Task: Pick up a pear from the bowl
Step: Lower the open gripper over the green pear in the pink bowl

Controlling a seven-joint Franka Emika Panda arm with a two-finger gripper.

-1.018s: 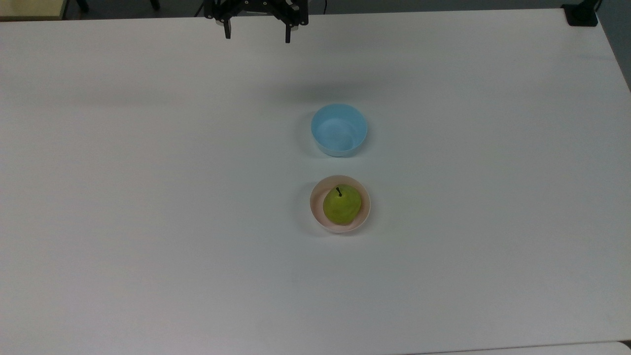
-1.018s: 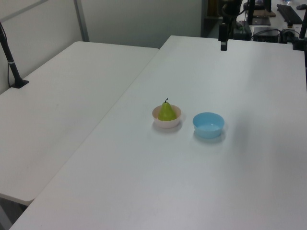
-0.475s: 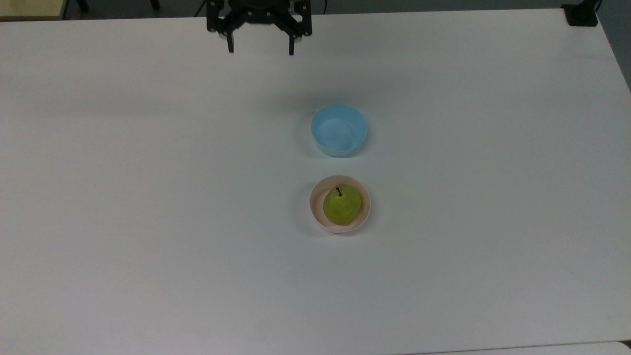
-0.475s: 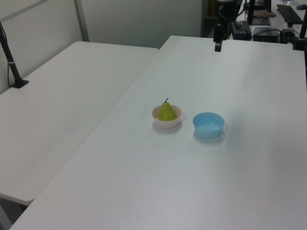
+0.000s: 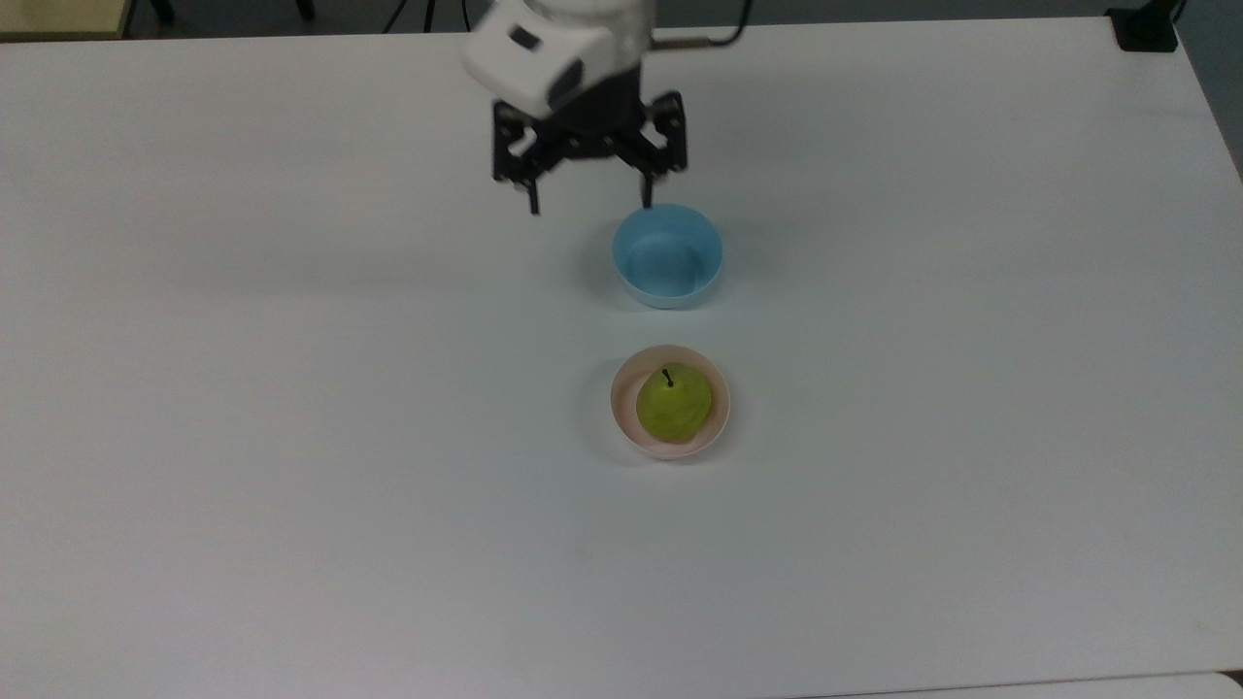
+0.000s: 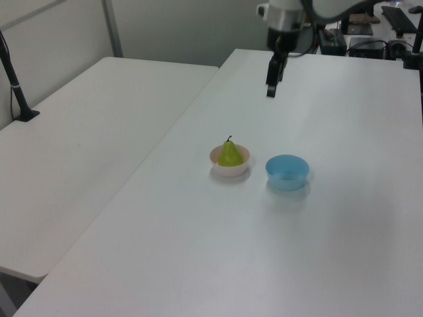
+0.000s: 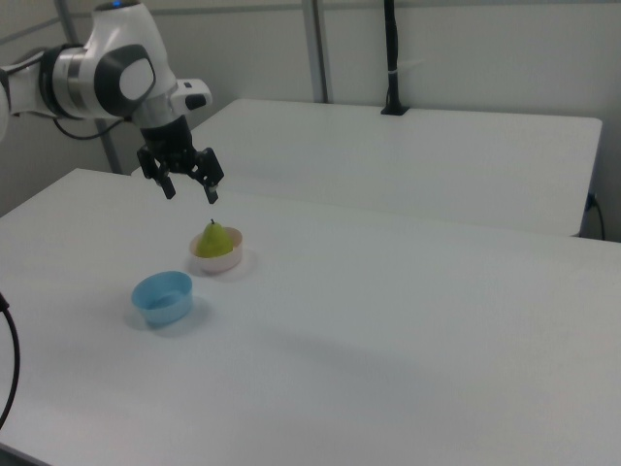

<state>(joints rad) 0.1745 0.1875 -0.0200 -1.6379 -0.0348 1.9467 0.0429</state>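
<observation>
Pear (image 5: 672,413) sits untouched in pink bowl (image 5: 621,413) mid-tabletop; end effector (image 5: 589,207), released, has advanced from the far edge toward it.

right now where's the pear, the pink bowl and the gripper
pear (image 5: 672,408), top view, middle of its skin
pink bowl (image 5: 621,413), top view, its rim
gripper (image 5: 590,207), top view, midway between its open fingertips

The table (image 5: 291,437) has a smooth, matt white top. The pink bowl (image 5: 622,419) and the light blue bowl (image 5: 668,257) at its 12 o'clock look like smooth plastic with a soft sheen. The pear (image 5: 672,406) has slightly glossy yellow-green skin; the arm's shell (image 5: 544,44) is glossy white plastic.
</observation>
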